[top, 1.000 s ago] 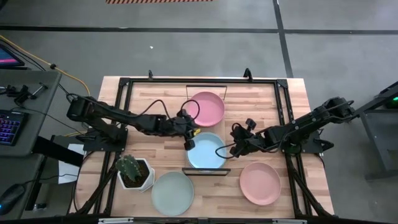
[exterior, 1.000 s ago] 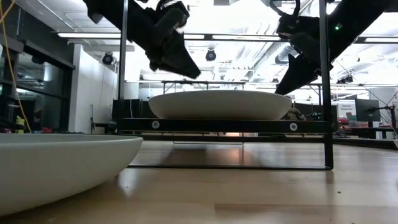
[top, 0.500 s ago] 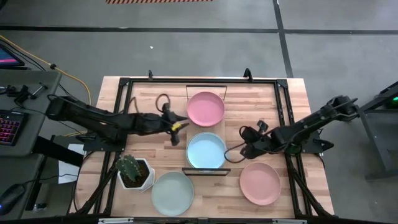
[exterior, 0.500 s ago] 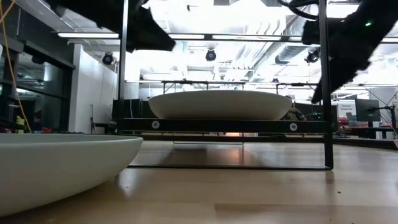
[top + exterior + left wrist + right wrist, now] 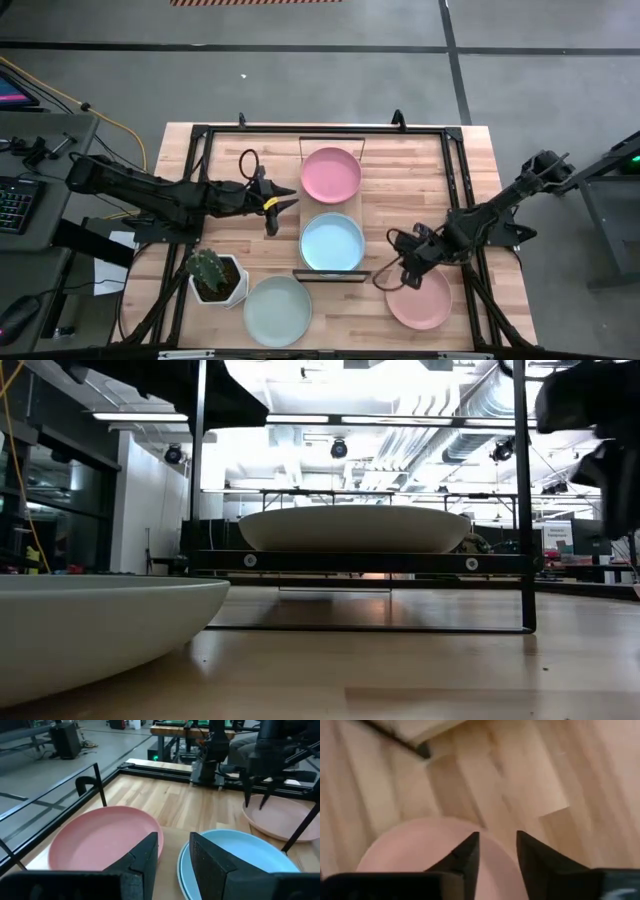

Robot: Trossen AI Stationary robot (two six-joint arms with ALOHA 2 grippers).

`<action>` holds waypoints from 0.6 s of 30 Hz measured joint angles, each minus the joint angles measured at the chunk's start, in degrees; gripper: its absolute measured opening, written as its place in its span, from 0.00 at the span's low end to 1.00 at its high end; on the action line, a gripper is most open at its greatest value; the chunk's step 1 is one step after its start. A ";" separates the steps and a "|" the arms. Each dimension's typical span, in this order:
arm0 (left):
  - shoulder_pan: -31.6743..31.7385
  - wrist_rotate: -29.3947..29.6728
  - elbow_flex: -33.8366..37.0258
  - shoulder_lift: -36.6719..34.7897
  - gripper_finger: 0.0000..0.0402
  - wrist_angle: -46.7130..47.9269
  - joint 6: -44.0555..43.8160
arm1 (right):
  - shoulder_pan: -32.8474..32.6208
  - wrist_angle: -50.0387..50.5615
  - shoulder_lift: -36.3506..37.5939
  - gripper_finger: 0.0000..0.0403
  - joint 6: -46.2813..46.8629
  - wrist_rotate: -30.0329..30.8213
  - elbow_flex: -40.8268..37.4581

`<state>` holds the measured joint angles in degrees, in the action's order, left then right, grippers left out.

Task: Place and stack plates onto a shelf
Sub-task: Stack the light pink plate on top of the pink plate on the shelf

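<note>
The shelf stands mid-table, a pink plate on its far half and a light blue plate on its near half. A second pink plate lies flat on the table at the near right, a mint green plate at the near left. My right gripper points down, open, over the table pink plate's left rim; whether it touches cannot be told. My left gripper hovers open just left of the shelf, level, facing both shelf plates.
A white pot with a cactus stands at the near left beside the green plate. A black metal frame runs round the tabletop. Bare wood lies right of the shelf.
My left gripper has drawn back from the blue plate toward the table's left edge. My right gripper has left the blue plate's right side, gone toward the near edge and down, and now stands over the pink plate on the table. No plate has moved.
</note>
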<state>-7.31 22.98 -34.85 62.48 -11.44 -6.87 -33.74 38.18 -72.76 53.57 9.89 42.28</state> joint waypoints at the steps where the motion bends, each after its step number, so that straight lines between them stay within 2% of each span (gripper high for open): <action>1: 0.00 0.02 0.00 0.00 0.26 0.00 0.01 | -0.86 0.33 -0.13 0.31 -0.28 -0.04 0.00; 7: 0.02 0.07 0.00 0.00 0.26 0.06 1.09 | -3.93 3.35 -0.16 0.40 -1.98 0.13 0.00; 18: 0.02 0.15 0.00 0.00 0.26 0.06 1.11 | -3.29 5.34 -8.58 0.37 -5.63 -1.97 0.00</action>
<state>-7.29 23.14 -34.85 62.48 -11.38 -5.76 -37.03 43.52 -81.34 47.95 7.92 42.28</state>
